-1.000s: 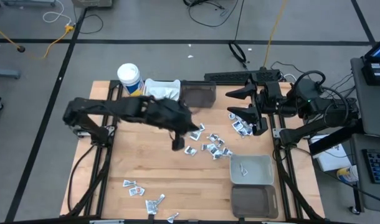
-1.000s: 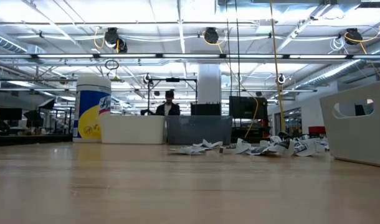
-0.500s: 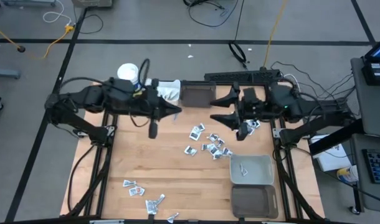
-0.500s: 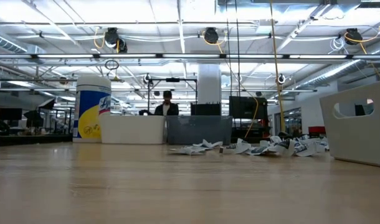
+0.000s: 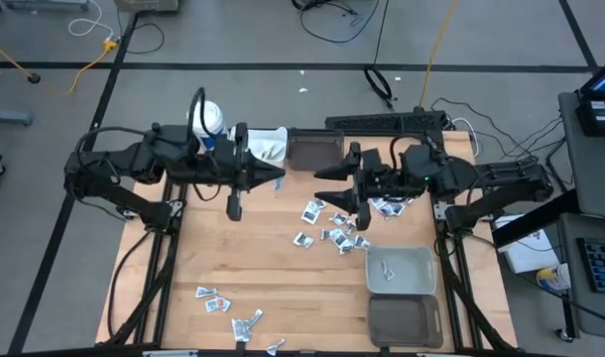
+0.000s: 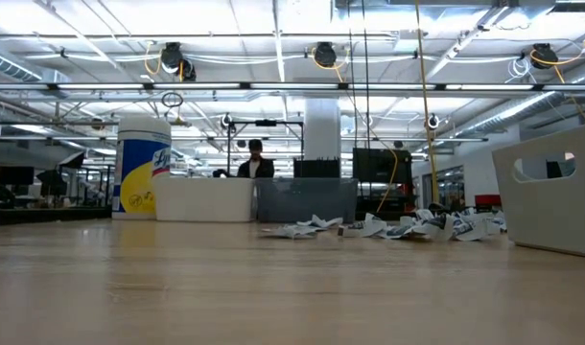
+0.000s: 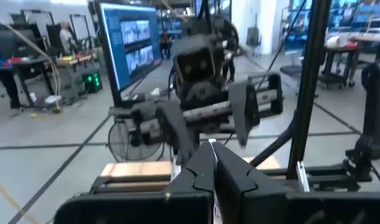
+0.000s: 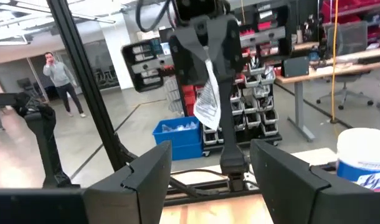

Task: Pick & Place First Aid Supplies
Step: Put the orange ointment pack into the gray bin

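My left gripper (image 5: 280, 178) is raised above the table's far middle, pointing level toward the right, and is shut on one first aid packet (image 8: 209, 102), small, white and printed. My right gripper (image 5: 327, 189) faces it from the right, level and open, with a gap between them. In the right wrist view its fingers (image 8: 149, 171) frame the hanging packet without touching it. More first aid supplies lie flat on the wood in a middle heap (image 5: 332, 233), beside the right arm (image 5: 387, 205) and in a near-left scatter (image 5: 228, 307). My left gripper pinches the packet's upper end (image 8: 209, 67) between its two shut fingertips, which come level from the table's left. The packet hangs below the fingertips, lifted clear of the table.
A grey bin (image 5: 414, 273) holding one packet and a dark bin (image 5: 405, 319) stand at the near right. At the far edge are a white bin (image 5: 261, 142), a dark bin (image 5: 315, 149) and a white canister with a yellow band (image 5: 205, 117).
My left gripper has risen from over the middle heap, drawn back toward the table's left and far side, and tipped up from pointing down to level. My right gripper has moved toward the table's left, closer to the left gripper, staying open.
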`<action>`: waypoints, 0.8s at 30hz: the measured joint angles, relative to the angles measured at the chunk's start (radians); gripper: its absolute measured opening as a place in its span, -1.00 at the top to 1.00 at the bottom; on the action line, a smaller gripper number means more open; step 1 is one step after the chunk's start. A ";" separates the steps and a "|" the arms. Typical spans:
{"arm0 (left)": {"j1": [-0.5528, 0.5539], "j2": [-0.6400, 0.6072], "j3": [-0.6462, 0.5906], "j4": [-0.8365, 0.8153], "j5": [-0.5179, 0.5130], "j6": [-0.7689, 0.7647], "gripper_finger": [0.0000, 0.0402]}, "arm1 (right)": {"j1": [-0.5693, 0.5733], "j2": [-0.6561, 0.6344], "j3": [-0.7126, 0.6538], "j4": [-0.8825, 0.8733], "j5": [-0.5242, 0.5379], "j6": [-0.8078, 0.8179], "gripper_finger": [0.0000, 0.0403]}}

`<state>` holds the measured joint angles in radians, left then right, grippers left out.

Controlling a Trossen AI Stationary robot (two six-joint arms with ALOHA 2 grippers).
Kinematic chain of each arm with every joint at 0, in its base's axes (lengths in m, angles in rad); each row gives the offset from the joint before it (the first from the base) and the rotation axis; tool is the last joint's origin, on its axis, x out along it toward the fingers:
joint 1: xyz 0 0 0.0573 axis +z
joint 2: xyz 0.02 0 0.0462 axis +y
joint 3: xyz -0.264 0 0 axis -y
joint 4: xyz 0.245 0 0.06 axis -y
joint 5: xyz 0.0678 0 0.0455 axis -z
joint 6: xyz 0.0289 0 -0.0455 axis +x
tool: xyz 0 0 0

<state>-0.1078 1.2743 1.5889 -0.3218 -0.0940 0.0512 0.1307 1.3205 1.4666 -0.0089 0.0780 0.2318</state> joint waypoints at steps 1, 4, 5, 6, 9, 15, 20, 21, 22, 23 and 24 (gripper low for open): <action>0.000 0.007 0.000 0.023 0.009 0.003 1.00 | 0.000 0.008 0.000 0.010 0.000 0.006 -0.05; 0.003 0.037 0.002 0.075 0.041 0.013 1.00 | 0.000 0.026 0.000 0.033 0.000 -0.001 -0.05; 0.003 0.047 0.001 0.095 0.053 0.015 1.00 | 0.000 0.030 0.000 0.040 0.000 -0.004 -0.05; 0.003 0.056 0.000 0.112 0.064 0.017 1.00 | -0.001 0.034 0.000 0.047 0.002 -0.004 -0.05; 0.003 0.080 0.001 0.166 0.087 0.020 1.00 | -0.006 0.038 0.000 0.045 -0.001 -0.003 -0.05; 0.006 0.109 0.001 0.219 0.104 0.028 1.00 | -0.013 0.065 0.000 0.070 -0.017 0.041 -0.05; 0.013 0.140 0.003 0.235 0.123 0.040 1.00 | -0.013 0.102 0.000 0.164 -0.117 0.085 -0.05; 0.013 0.144 0.001 0.224 0.135 0.035 1.00 | -0.013 0.106 0.000 0.170 -0.131 0.092 -0.05; 0.013 0.154 0.000 0.221 0.149 0.033 1.00 | -0.012 0.109 0.000 0.169 -0.136 0.095 -0.05; 0.013 0.162 0.001 0.227 0.154 0.029 1.00 | -0.012 0.109 0.000 0.163 -0.136 0.097 -0.05; 0.013 0.165 0.001 0.222 0.154 0.026 1.00 | -0.012 0.109 0.000 0.161 -0.135 0.097 -0.05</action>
<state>-0.0944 1.4388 1.5894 -0.0999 0.0601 0.0768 0.1184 1.4296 1.4662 0.1524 -0.0574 0.3286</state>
